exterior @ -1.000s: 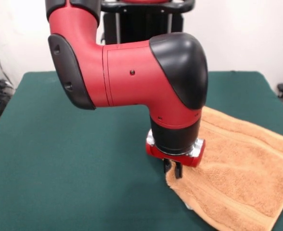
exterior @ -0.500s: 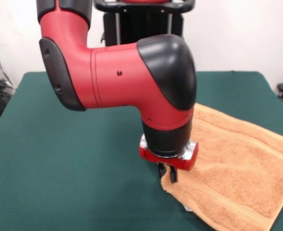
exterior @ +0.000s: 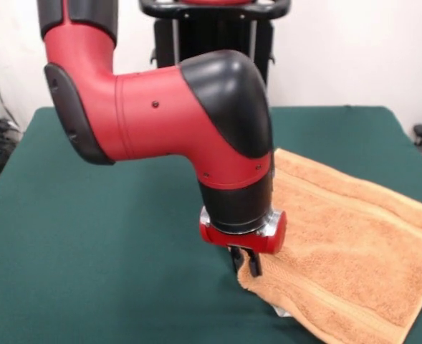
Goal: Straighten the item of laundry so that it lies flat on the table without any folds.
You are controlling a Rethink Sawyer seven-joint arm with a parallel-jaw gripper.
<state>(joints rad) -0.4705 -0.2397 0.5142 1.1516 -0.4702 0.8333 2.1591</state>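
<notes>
On the left the green table [exterior: 89,272] is bare, with lots of room. In the middle the red and black arm [exterior: 168,122] comes down from above, and its gripper [exterior: 246,262] sits right at the near left corner of the towel [exterior: 339,244]. The two dark fingers [exterior: 254,264] look pressed close together on the edge of the cloth, so it seems to be pinching that corner, though the fingertips are partly hidden.

The towel is on the right side of the table. It lies mostly open, but it is tilted, and its right end runs off the picture — so I cannot see if that end is flat. A long ridge runs along the far part of it. A little white bit peeks out under the near edge, maybe the tag [exterior: 280,309].

To do this step well, I think the gripper should hold the corner tight and pull slowly to the left, low over the table, away from the rest of the towel. Pull too fast and the corner may slip out. Lift too high and the cloth may flop over — that would make a new fold.
</notes>
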